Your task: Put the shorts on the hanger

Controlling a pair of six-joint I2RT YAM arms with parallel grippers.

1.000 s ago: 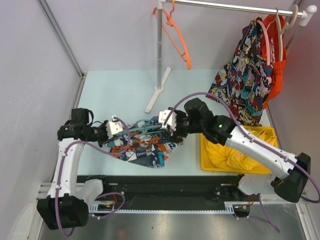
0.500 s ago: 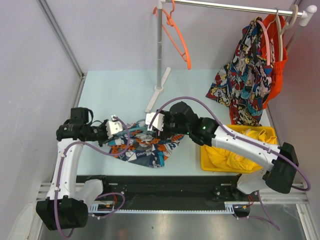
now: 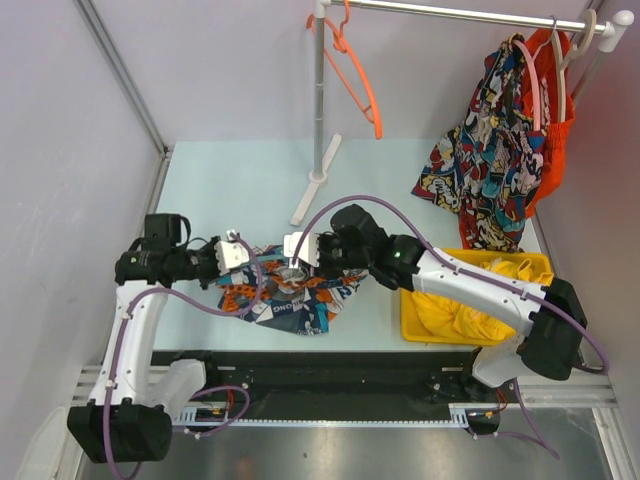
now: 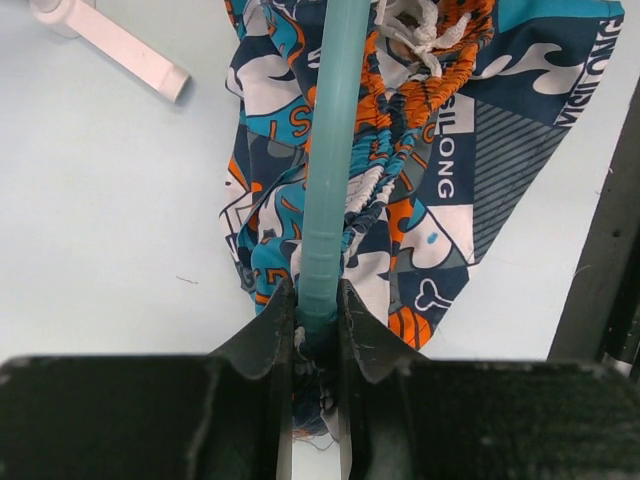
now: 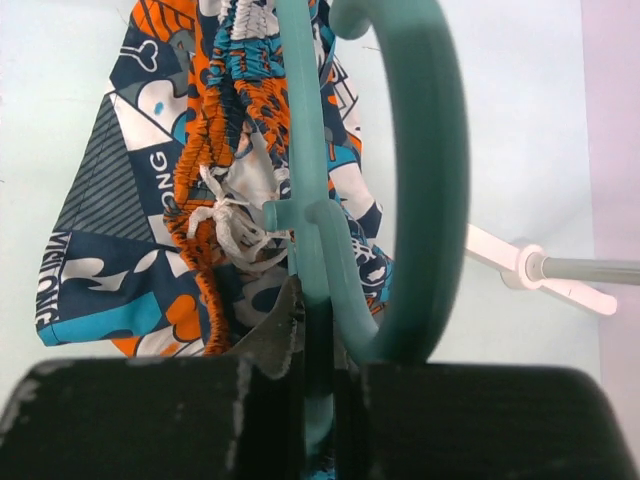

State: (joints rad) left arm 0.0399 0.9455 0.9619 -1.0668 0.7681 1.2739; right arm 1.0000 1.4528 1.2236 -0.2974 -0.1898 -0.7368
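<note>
The shorts [image 3: 290,295], printed in navy, teal, orange and white, lie bunched on the table near its front edge. The teal hanger [image 3: 272,258] is held up above them, its bar running along the waistband. My left gripper [image 3: 243,259] is shut on the left end of the hanger's bar [image 4: 326,180], with the shorts [image 4: 450,170] spread below it. My right gripper [image 3: 296,256] is shut on the hanger [image 5: 305,150] just beside its hook [image 5: 432,160]. The white drawstring knot [image 5: 232,232] of the shorts [image 5: 120,250] sits left of that grip.
A white rack foot [image 3: 316,180] stands on the table behind the shorts, with its pole rising to a rail. An orange hanger [image 3: 358,80] and comic-print shorts [image 3: 495,150] hang from the rail. A yellow bin [image 3: 475,300] with yellow cloth sits at the right.
My right gripper has slid left along the hanger to the hook and closed on it. The left gripper has kept its hold and place.
</note>
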